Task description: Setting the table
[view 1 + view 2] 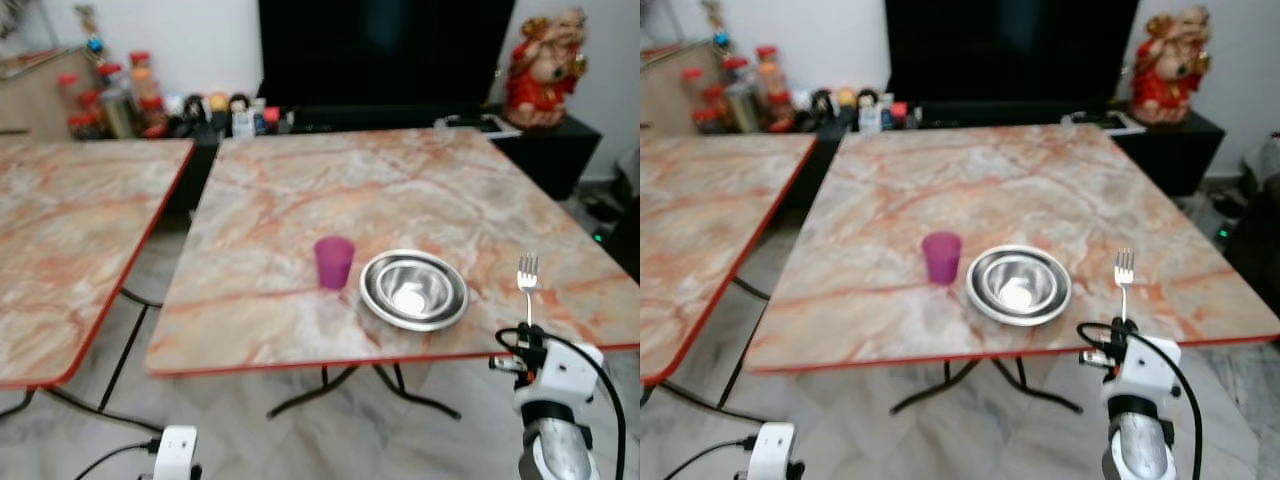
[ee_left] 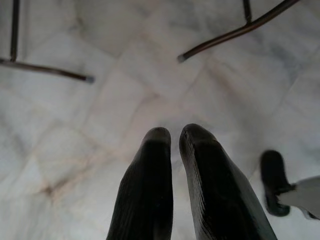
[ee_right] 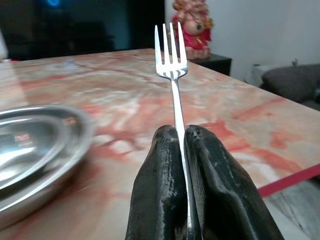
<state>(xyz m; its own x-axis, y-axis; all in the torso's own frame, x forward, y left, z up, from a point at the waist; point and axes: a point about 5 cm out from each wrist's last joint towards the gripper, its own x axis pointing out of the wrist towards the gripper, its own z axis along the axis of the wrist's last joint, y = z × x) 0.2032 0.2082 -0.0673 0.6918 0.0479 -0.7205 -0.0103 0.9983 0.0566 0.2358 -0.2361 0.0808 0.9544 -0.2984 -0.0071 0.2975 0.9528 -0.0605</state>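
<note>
Marbled surface (image 1: pixel 400 190), bearing a steel bowl (image 1: pixel 413 290). Beside the bowl, above the near edge, a fork (image 3: pixel 173 90) is held about level, clamped at its handle by the right gripper (image 3: pixel 181 137). Light, stiff, likely slippery. The left gripper (image 2: pixel 175 137) is nearly closed, empty.

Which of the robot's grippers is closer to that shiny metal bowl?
The right. The right gripper holds a fork about level at the table's near edge, just right of the bowl. The left gripper hangs low over the floor, below the table.
</note>
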